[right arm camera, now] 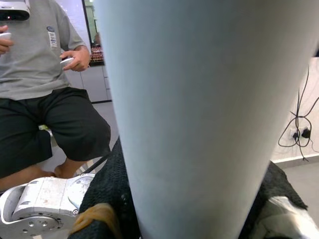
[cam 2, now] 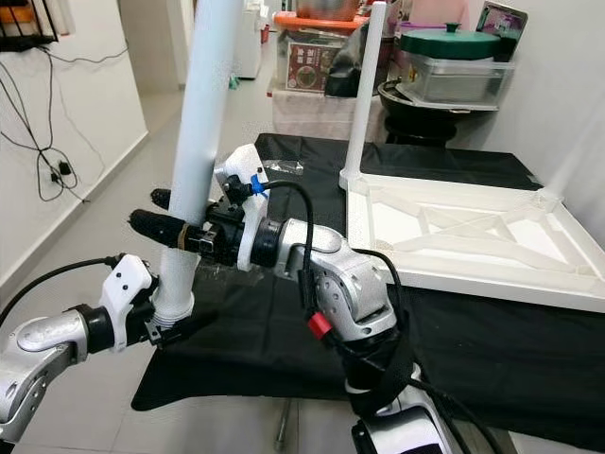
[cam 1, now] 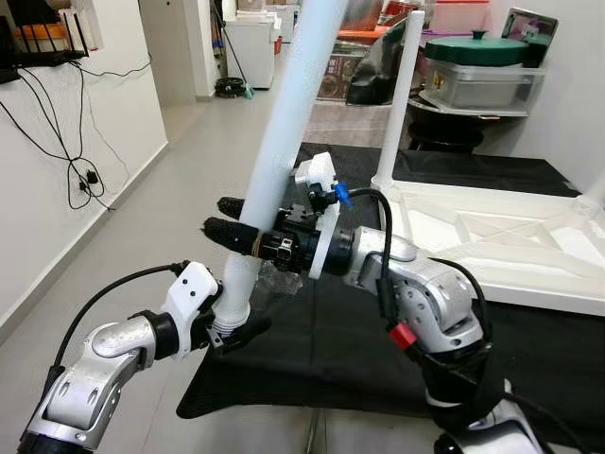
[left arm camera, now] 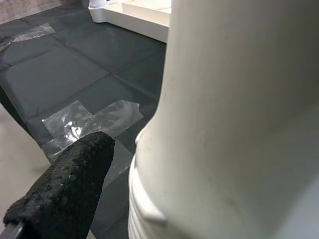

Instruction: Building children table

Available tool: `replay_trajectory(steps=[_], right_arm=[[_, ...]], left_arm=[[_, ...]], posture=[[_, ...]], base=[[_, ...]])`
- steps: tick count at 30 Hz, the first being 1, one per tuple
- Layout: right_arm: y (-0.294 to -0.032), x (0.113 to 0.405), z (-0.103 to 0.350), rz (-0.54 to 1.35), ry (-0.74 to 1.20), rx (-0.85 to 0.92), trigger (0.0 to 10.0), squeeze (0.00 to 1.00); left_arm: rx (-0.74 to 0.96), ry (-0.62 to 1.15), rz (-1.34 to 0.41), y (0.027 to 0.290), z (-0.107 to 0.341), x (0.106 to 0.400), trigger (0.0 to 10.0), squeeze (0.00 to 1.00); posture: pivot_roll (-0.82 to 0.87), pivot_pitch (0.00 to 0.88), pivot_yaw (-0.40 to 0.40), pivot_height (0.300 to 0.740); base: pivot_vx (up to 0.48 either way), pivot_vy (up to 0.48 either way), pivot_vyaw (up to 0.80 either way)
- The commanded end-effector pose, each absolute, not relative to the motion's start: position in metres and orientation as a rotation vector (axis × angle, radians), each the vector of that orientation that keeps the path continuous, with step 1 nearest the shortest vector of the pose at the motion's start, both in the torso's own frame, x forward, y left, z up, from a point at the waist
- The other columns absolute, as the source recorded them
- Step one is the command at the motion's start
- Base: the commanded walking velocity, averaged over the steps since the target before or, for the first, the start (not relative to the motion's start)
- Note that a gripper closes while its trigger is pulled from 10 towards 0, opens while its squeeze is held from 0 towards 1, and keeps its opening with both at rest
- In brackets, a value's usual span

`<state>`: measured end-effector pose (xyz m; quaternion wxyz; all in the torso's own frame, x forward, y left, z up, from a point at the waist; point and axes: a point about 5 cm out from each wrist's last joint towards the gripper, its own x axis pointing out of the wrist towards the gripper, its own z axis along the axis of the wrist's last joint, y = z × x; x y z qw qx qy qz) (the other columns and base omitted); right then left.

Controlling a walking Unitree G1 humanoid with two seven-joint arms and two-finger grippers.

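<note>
A long white table leg (cam 1: 284, 142) is held up off the black mat (cam 1: 331, 350), leaning so that its top tilts to the far right and its ribbed lower end sits near and to the left. The right gripper (cam 1: 227, 219) reaches in from the right and pinches the leg partway up, one black finger on each side of the tube. The left gripper (cam 1: 232, 333) comes from the near left and closes around the leg's threaded bottom end, just below the right gripper. To the right, the upturned white tabletop (cam 1: 492, 236) lies on the mat, with one leg (cam 1: 402, 95) already standing upright at its far left corner. In the right wrist view, a seated person (right arm camera: 45, 74) in a grey shirt holds controllers.
</note>
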<state>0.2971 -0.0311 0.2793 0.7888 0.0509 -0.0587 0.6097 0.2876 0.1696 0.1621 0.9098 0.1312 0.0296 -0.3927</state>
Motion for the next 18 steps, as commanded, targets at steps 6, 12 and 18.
replay_trajectory(steps=[6, 12, 18], right_arm=[[-0.0176, 0.2836, 0.2801, 1.406, -0.117, 0.153, 0.0, 0.0], [-0.0142, 0.2818, 0.2771, 1.41, -0.106, 0.154, 0.0, 0.0], [-0.0134, 0.2817, 0.2769, 1.407, -0.105, 0.157, 0.0, 0.0]], left_arm=[[0.282, 0.074, -0.802, 0.1694, 0.1577, 0.2922, 10.0, 0.0], [0.278, 0.029, -0.841, 0.1634, 0.1627, 0.2908, 0.0, 0.0], [0.287, 0.023, -0.849, 0.1621, 0.1626, 0.2903, 0.0, 0.0]], posture=[[0.05, 0.0, -0.025, 0.74], [0.06, 0.0, -0.029, 0.74], [0.06, 0.0, -0.034, 0.74]], base=[[0.0, 0.0, 0.0], [0.0, 0.0, 0.0], [0.0, 0.0, 0.0]])
